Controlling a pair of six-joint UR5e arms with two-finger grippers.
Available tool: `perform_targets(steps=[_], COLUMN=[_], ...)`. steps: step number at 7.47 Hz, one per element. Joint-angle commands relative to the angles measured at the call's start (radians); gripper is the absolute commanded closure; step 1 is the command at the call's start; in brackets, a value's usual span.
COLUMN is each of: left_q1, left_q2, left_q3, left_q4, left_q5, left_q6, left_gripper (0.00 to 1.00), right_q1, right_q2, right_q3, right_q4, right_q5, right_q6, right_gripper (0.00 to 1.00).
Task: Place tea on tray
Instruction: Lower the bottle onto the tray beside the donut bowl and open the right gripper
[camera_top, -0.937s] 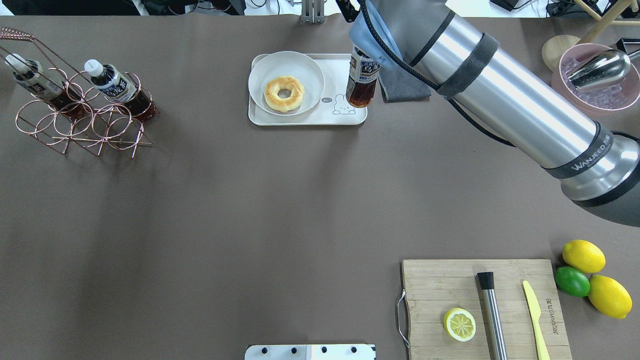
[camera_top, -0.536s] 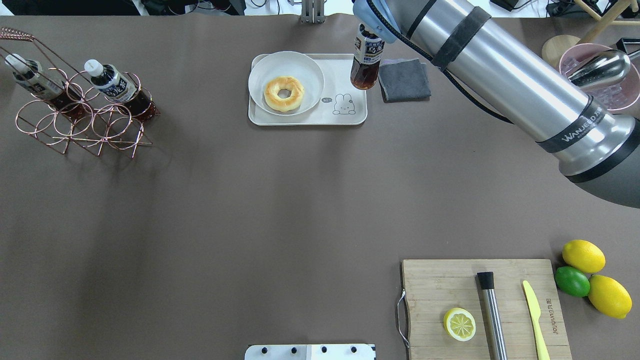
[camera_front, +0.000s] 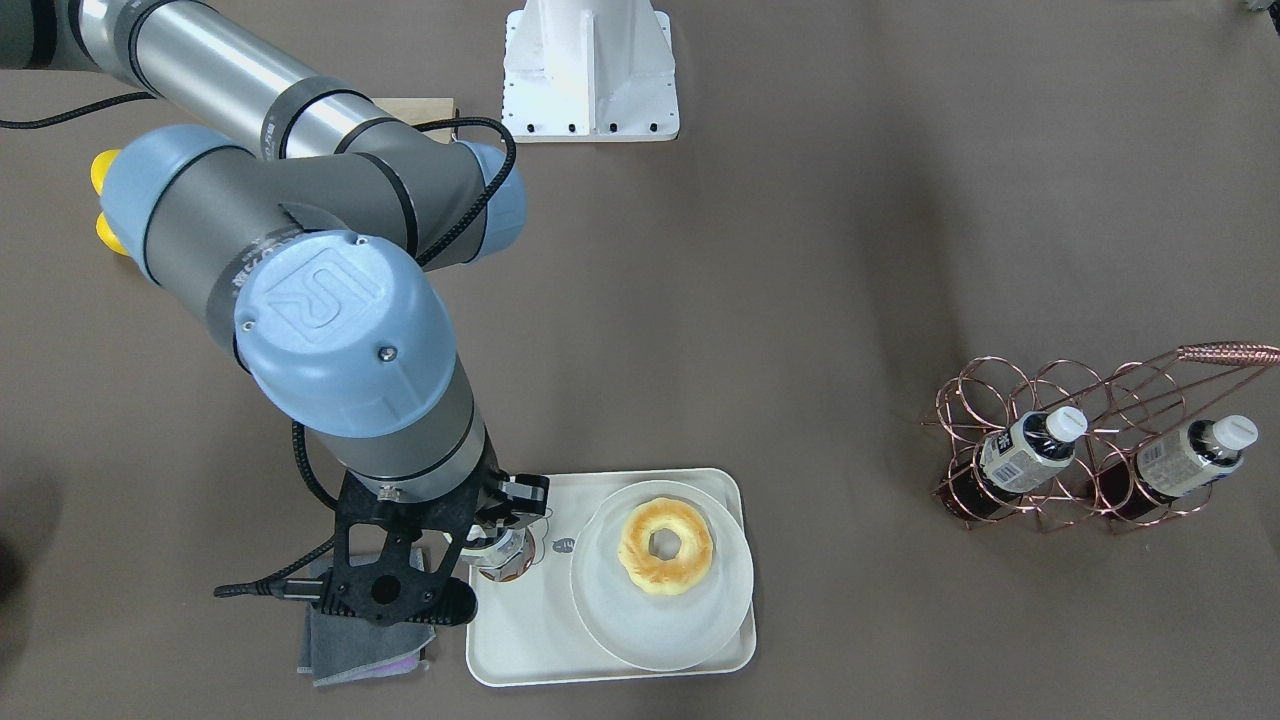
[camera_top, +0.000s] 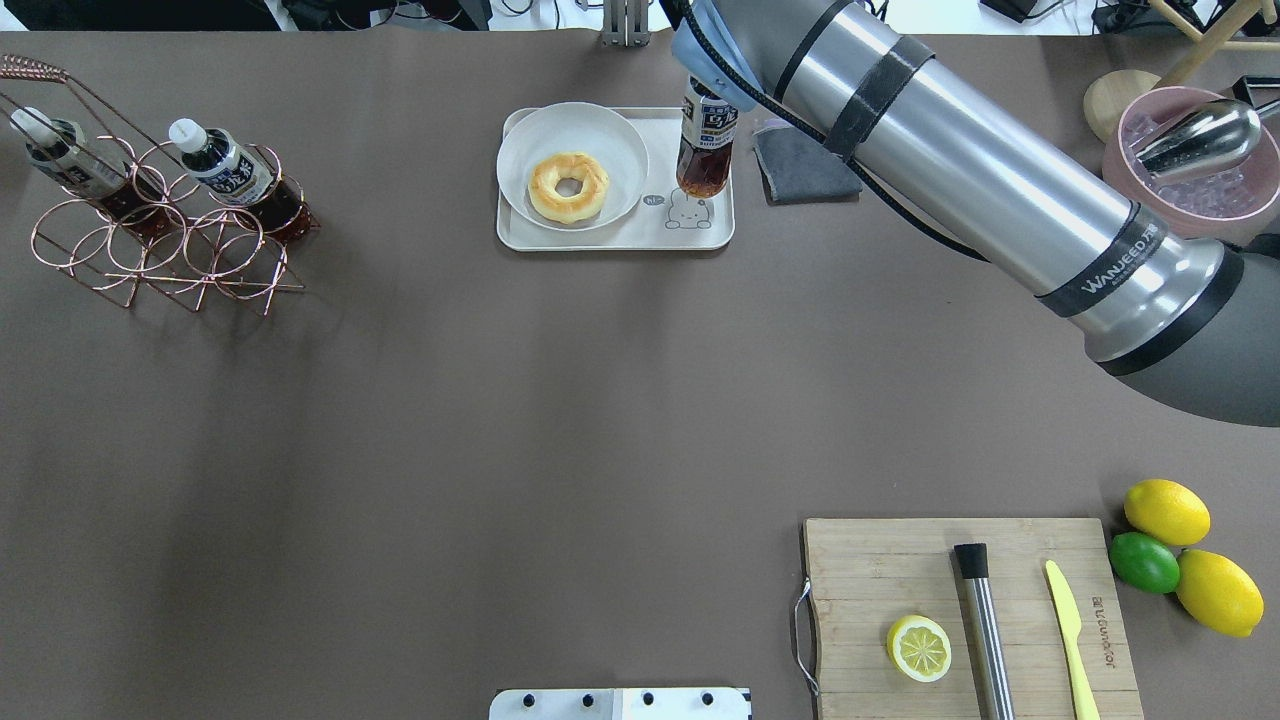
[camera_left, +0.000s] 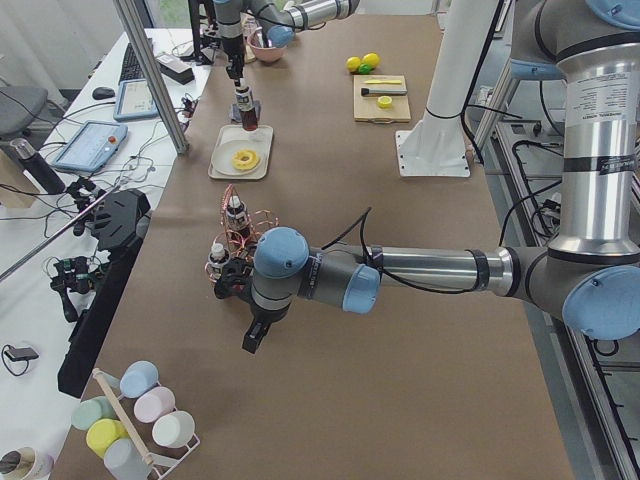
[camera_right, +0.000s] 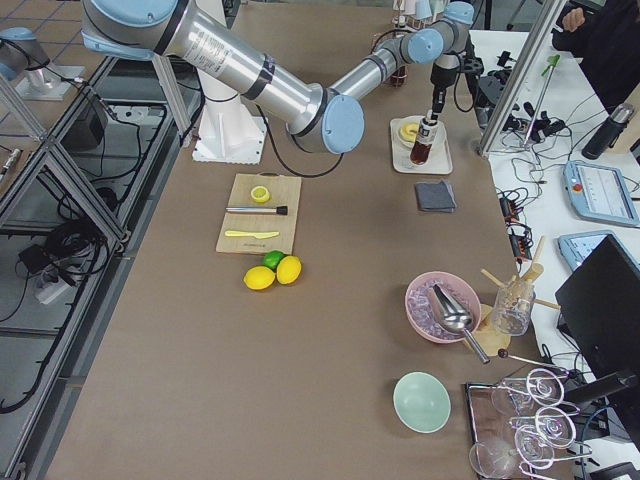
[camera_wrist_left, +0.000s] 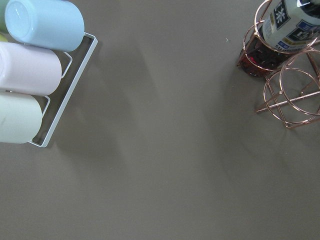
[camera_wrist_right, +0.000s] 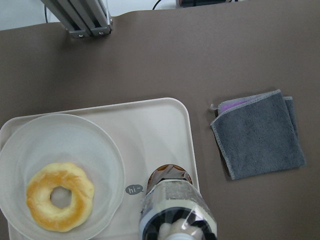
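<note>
Clamped near the cap of the tea (camera_top: 705, 160), the right hand (camera_front: 497, 530) has carried it inward from the edge of the tray (camera_top: 610, 238) to hang upright by the bear drawing (camera_top: 690, 212), seemingly not quite touching down, so lowering and release remain; whether the left hand is apart or together I cannot tell.

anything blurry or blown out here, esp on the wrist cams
Right wrist view: the tea is so close to the lens that its cap end blurs, while the tray and grey cloth are sharp. Overhead view: a bright glare streak runs down the silver tube of the right arm, and the table shadows are soft. Left wrist view: evenly lit, no glare.
</note>
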Motion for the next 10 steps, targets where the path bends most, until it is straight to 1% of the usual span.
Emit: perform_targets(steps=[1,2,4,5,6,9,10], left_q1=[0.000,0.000,0.000,0.000,0.000,0.000,0.004], left_q2=[-0.014,-0.014,-0.013,-0.013,-0.013,-0.020,-0.027], left_q3=[0.014,0.014,0.014,0.014,0.014,0.014,0.023], left_q4=[-0.001,-0.001,-0.001,-0.001,-0.001,-0.001,-0.001], left_q5=[0.000,0.000,0.000,0.000,0.000,0.002,0.002], left_q6=[0.003,0.003,0.003,0.003,0.003,0.000,0.000], left_gripper=[0.02,0.02,0.02,0.02,0.02,0.02,0.02], right_q1=[-0.027,-0.035,-0.035,-0.039,-0.044,-0.042,-0.044], right_q2=[0.003,0.004,0.003,0.003,0.004,0.004,0.003], right_q3=[-0.006,-0.008,-0.015,-0.017,-0.044,-0.051,-0.051], right_q4=[0.011,0.028,0.034,0.048,0.092,0.102,0.102], right_q5=[-0.017,-0.038,-0.051,-0.075,-0.080,-0.080,-0.082], right_q6=[0.001,-0.001,-0.007,-0.009,-0.004,-0.009,-0.009], right_gripper=[1.00,1.00,1.00,1.00,1.00,1.00,0.59])
